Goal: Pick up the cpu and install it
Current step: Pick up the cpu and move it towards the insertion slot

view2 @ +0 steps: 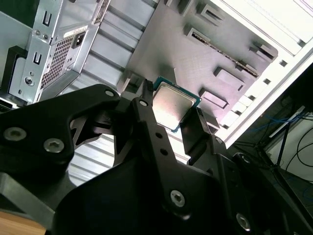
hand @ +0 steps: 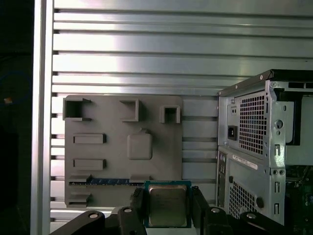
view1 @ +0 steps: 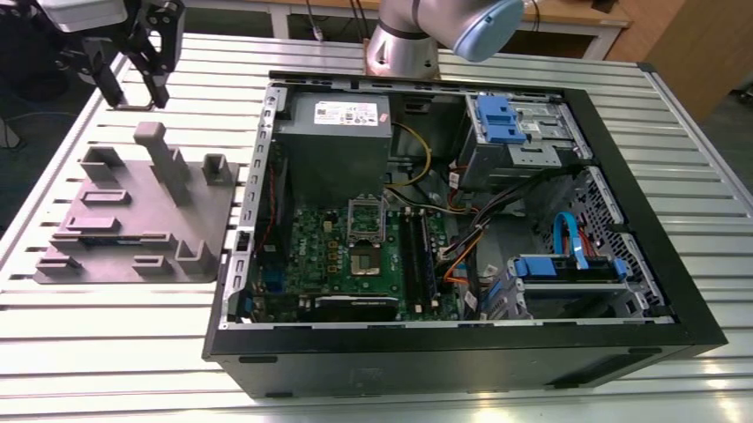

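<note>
We see the end effector (view1: 136,101) raised over the far part of the grey moulded tray (view1: 130,220), near the far corner of the slatted counter (view1: 118,352) on the exterior view's left. Around it the air is open, and the tray's upright posts stand below it. The tray lies flat on the counter, just beside the open computer case (view1: 471,352), with a narrow strip of bare slats between the two. The case's black walls form a raised rim around the motherboard (view1: 317,247). Inside, a grey power supply (view1: 335,132) sits against the far wall. Drive cages with blue parts (view1: 512,123) crowd the exterior view's right side. Loose cables (view1: 471,229) run between them and the board.

In both wrist views the end effector (hand: 167,208) is clamped on the cpu (hand: 167,210), one black finger (hand: 138,203) pressing each of two opposite edges. The chip is held clear of the tray (hand: 107,166), with the case's perforated rear wall (hand: 249,142) off to one side.

The cpu (view2: 173,105) is a flat square. It has a silver-grey metal top that catches the light and a thin blue-green rim. Its corners are free of the fingers (view2: 146,105).
</note>
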Robot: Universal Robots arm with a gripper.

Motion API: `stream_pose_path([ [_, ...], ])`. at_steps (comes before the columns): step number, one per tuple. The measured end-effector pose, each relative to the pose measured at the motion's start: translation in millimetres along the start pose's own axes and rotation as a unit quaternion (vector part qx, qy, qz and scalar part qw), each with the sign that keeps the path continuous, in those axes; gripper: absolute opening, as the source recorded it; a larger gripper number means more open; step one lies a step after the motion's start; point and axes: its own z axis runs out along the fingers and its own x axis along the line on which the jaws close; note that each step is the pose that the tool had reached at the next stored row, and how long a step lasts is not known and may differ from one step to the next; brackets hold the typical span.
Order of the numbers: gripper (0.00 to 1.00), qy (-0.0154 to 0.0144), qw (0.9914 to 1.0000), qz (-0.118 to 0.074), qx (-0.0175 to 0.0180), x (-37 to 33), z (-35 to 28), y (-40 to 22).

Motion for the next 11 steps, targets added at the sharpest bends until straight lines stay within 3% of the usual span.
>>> stream_pose_path([
  [11,0.47,0.0,1.0,0.0,0.0015,-5.0,0.1,-1.5],
])
